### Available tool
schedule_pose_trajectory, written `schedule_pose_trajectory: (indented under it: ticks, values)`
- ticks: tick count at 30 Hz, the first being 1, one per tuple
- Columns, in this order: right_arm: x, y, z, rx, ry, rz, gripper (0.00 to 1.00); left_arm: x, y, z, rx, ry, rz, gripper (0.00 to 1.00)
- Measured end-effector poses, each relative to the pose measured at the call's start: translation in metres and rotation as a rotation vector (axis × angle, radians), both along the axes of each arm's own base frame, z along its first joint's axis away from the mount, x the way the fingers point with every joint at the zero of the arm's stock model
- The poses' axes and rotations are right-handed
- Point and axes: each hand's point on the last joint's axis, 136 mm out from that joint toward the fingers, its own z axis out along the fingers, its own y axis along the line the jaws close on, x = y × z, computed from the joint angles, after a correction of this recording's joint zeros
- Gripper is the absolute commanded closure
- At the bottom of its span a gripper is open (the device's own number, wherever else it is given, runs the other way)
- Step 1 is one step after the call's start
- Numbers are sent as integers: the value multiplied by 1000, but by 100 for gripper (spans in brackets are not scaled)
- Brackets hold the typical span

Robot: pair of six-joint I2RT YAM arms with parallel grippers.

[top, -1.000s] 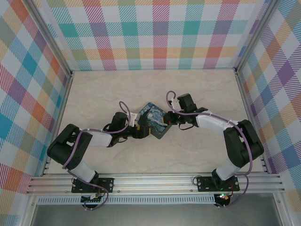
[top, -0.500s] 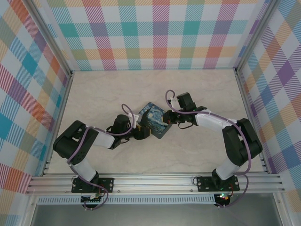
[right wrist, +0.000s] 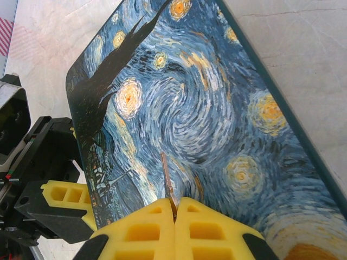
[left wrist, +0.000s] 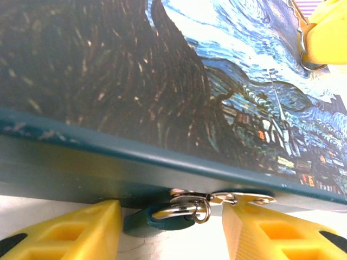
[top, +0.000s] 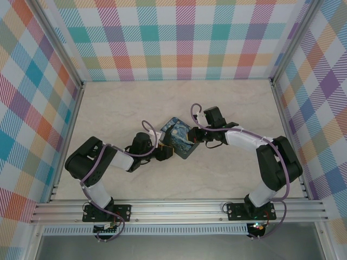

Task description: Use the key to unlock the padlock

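Two pincers sit at the painted box [right wrist: 190, 108] on the bench [top: 119, 103]: the left pincer [left wrist: 171, 230] is open, fingers [left wrist: 81, 233] either side of the teal padlock [left wrist: 154, 221] hanging at the box's front edge, and the right pincer [right wrist: 174, 212] is clamped on the thin key [right wrist: 167, 181], its blade over the lid.

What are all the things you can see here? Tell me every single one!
table: one, pale marbled beige, under everything.
walls: three, colourful plaid, around the table.
painted box: one, dark blue with swirly yellow stars, mid-table.
padlock: one, teal with silvery shackle, at the box's edge.
key: one, thin grey metal, over the box lid.
left gripper: one, yellow fingers, open either side of the padlock.
right gripper: one, yellow fingers, shut on the key.
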Motion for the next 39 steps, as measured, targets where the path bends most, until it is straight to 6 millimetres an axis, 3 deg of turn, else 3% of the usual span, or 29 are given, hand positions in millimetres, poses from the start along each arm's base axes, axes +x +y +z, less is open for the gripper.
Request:
schedule_pose_trajectory:
  ticks: [18, 26, 39]
  values:
    - [0, 0, 0, -2, -2, -1, 96, 1, -10, 0, 6, 13, -22, 54]
    - [0, 0, 0, -1, -2, -1, 96, -9, -20, -1, 6, 37, -61, 56]
    - [1, 0, 0, 0, -4, -2, 96, -8, -21, -3, 8, 65, -44, 62]
